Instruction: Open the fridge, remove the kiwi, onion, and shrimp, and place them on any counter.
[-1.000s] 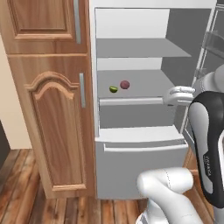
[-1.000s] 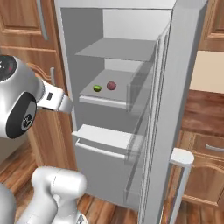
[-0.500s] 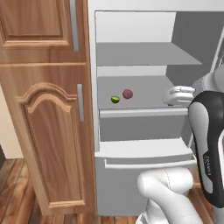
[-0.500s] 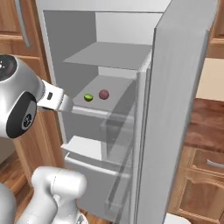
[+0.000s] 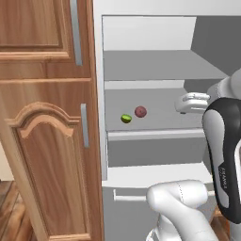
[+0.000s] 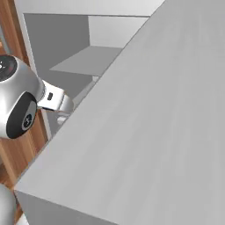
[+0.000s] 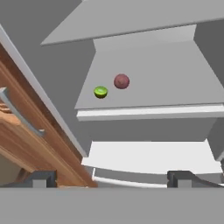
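The fridge [image 5: 150, 66] stands open, its white shelves bare to the front. On the middle shelf the lime-green kiwi [image 5: 126, 118] lies just left of the reddish-purple onion [image 5: 140, 111]. My gripper [image 5: 190, 102] hovers at the right end of that shelf, level with the two and well apart from them. In the hand view the kiwi [image 7: 101, 92] and onion [image 7: 121, 81] sit side by side, far ahead of my gripper [image 7: 113, 179], which is open and holds nothing. The shrimp and the counter are out of view.
A tall brown wooden cabinet [image 5: 47, 141] with grey bar handles [image 5: 84, 124] adjoins the fridge on the left. The swung-out fridge door [image 6: 145, 123] looms close on the right. Below the shelf lies the bottom drawer [image 7: 153, 157].
The base has driven closer to the fridge, so the whole scene looms larger and the door now covers most of the right base view. Kiwi and onion have stayed put.
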